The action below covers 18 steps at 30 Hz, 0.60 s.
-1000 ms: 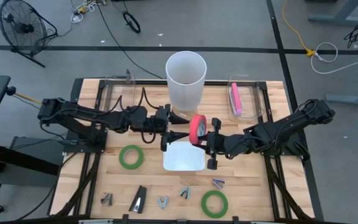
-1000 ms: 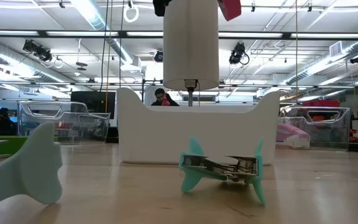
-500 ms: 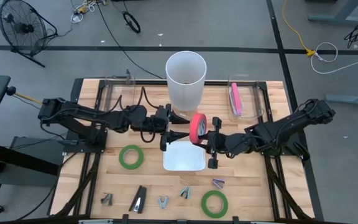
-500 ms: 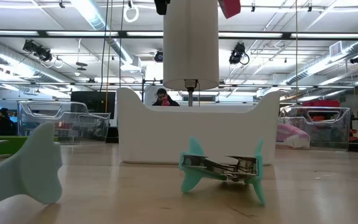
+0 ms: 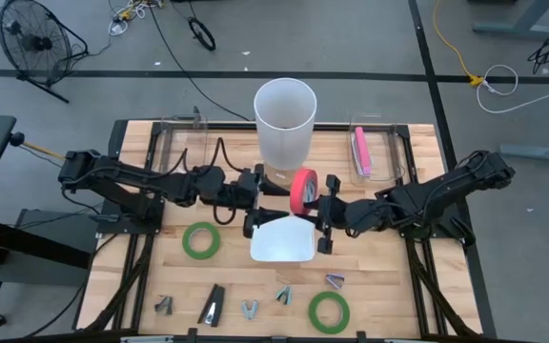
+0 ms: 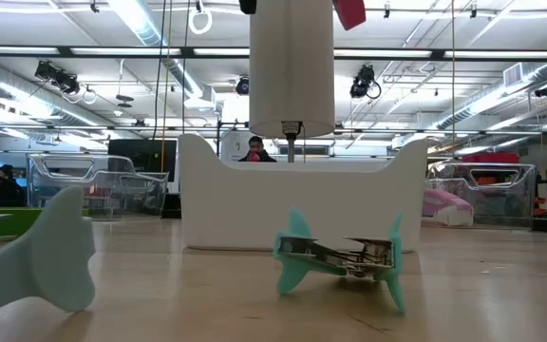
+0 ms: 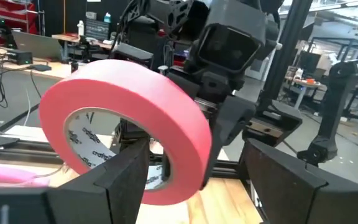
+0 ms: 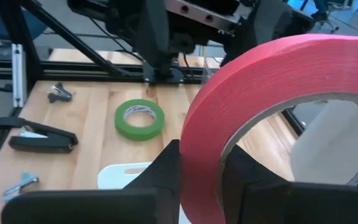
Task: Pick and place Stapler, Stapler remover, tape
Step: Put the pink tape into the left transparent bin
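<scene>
Tape (image 5: pixel 303 191) pinched in right end effector (image 5: pixel 318 206); left end effector (image 5: pixel 273 204) open around it.

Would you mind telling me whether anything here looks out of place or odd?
One thing: the staple remover nearest the low camera lies tipped on its side, not upright. Otherwise the right claw holds the red tape roll above the white tray, facing the left claw.

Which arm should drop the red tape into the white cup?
Right. The right gripper already holds the red tape roll upright beside the white cup. The left gripper sits open facing it, holding nothing, above the white tray.
</scene>
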Each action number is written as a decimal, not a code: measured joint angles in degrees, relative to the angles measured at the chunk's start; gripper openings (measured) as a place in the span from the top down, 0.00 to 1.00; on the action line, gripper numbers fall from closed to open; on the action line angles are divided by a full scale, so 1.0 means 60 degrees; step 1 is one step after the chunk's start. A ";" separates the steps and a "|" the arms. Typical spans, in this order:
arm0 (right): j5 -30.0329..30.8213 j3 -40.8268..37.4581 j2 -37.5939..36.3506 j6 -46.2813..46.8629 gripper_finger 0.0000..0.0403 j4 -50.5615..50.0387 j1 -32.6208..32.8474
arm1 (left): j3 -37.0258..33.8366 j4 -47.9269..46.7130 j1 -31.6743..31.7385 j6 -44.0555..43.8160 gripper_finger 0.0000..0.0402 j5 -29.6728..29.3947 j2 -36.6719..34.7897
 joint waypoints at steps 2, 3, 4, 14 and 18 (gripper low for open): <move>-0.0048 0.0000 -0.0004 0.0012 0.85 0.0048 0.0041 | 0.0000 -0.0032 0.0017 0.0007 0.34 -0.0187 -0.0007; -0.0074 0.0000 -0.0004 0.0030 0.85 0.0061 0.0047 | 0.0000 -0.0036 0.0017 0.0007 0.34 -0.0250 -0.0007; -0.0088 0.0000 -0.0004 0.0029 0.85 0.0080 0.0053 | 0.0000 -0.0033 0.0043 0.0010 0.34 -0.0274 -0.0007; -0.0193 0.0000 0.0432 -0.0194 0.85 0.0751 -0.0020 | -0.0015 0.0310 0.0068 0.0018 0.34 -0.0345 -0.0026; -0.0196 0.0000 0.0441 -0.0229 0.85 0.0882 -0.0196 | -0.0015 0.0319 0.0077 0.0022 0.34 -0.0400 -0.0036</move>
